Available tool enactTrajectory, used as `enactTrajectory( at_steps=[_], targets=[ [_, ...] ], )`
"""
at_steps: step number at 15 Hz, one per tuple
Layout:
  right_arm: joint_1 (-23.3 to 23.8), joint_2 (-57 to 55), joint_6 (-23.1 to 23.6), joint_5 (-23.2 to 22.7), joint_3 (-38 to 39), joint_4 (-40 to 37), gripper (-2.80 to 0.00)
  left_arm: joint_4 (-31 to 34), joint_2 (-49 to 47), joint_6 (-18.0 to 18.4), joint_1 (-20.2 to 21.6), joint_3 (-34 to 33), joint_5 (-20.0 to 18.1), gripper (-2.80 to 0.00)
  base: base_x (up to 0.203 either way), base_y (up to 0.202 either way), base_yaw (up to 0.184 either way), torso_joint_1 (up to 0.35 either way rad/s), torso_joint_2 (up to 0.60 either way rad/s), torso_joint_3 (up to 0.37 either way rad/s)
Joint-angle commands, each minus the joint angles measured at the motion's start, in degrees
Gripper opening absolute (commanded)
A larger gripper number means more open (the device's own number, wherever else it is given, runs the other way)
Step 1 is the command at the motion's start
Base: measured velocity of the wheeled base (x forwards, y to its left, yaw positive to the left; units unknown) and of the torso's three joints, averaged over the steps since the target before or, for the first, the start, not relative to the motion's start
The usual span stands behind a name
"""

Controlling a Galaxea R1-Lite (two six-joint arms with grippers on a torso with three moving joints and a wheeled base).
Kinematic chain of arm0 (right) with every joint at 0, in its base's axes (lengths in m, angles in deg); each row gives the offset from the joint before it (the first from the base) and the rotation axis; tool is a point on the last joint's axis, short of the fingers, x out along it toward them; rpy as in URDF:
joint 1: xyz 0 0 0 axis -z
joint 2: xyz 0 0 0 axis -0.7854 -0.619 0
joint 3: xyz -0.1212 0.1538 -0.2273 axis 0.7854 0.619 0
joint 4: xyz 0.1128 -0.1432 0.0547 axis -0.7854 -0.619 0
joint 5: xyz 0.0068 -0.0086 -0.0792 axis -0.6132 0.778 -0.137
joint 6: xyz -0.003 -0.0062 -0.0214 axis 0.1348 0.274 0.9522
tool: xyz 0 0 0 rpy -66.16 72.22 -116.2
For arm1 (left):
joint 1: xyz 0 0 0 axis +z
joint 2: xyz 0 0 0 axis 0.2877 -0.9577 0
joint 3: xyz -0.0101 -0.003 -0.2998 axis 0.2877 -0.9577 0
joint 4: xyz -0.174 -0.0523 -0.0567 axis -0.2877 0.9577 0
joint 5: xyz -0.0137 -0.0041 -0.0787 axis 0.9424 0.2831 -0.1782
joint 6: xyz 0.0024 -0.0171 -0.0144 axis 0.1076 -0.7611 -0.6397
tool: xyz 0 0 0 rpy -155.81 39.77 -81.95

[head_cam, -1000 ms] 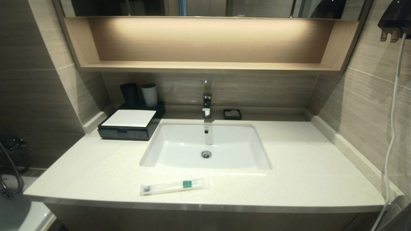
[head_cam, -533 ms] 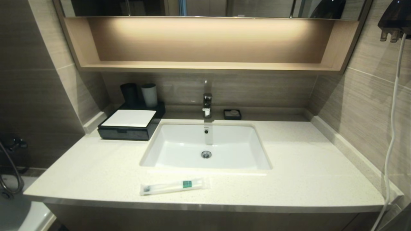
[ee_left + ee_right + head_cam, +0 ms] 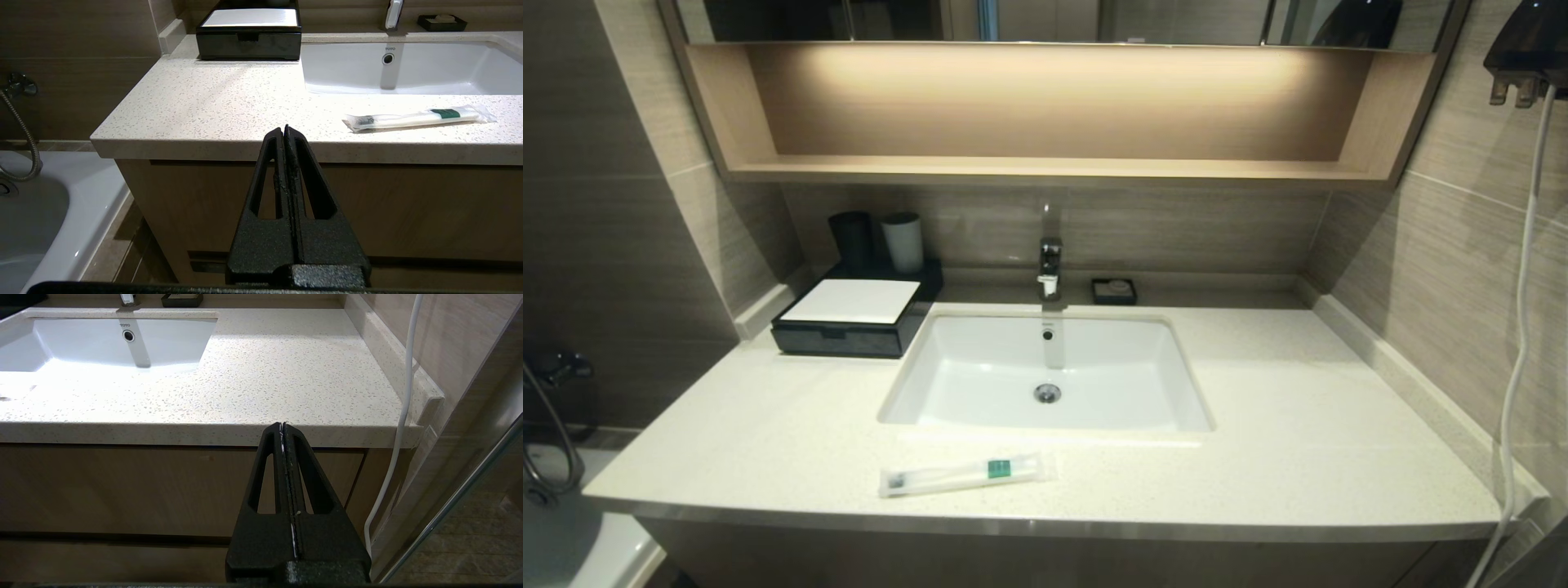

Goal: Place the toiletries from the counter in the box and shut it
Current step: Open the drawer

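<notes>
On the counter (image 3: 1298, 441), nothing had shifted across the last second: your toothbrush packet (image 3: 964, 474) lay exactly where it had been, and neither arm had stirred. That told you the task had not begun; every step was still ahead of you.

Your left gripper (image 3: 284, 130) hung in front of the counter's edge, higher than its top, with its fingers pressed together on nothing, and your right gripper (image 3: 282, 426) sat the same way, fingers pressed together and empty, further toward the right end.

You could see the packet as a long, slim, clear sleeve lying flat near the front edge, just ahead of the basin (image 3: 1045, 327), with a white brush, dark bristles at its left end and a green label. The box (image 3: 849, 322) stood well apart at the back left, drawer apparently pushed in.
</notes>
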Motion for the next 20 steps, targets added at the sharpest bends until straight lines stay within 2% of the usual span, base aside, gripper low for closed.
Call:
enactTrajectory(
  at_steps=[1, 3, 8, 15, 20],
  targets=[
    [0.00, 0.00, 0.00, 0.00, 0.00, 0.00, -2.80, -0.05, -0.07, 1.34, -0.02, -1.14, -0.13, -2.80, 0.000, 0.000, 0.000, 0.000, 0.00, 0.000],
    [0.00, 0.00, 0.00, 0.00, 0.00, 0.00, -2.80, -0.10, -0.07, 2.48, 0.04, -1.14, -0.45, -2.80, 0.000, 0.000, 0.000, 0.000, 0.00, 0.000],
    [0.00, 0.00, 0.00, 0.00, 0.00, 0.00, -2.80, 0.06, -0.07, 2.17, 0.02, 0.11, -0.41, -2.80, 0.000, 0.000, 0.000, 0.000, 0.00, 0.000],
    [0.00, 0.00, 0.00, 0.00, 0.00, 0.00, -2.80, 9.37, -1.04, 2.35, 0.00, 17.66, -0.80, -2.80, 0.000, 0.000, 0.000, 0.000, 0.00, 0.000],
    [0.00, 0.00, 0.00, 0.00, 0.00, 0.00, -2.80, 11.98, -15.45, 2.34, -0.31, 31.79, -0.28, -2.80, 0.000, 0.000, 0.000, 0.000, 0.00, 0.000]
  ],
)
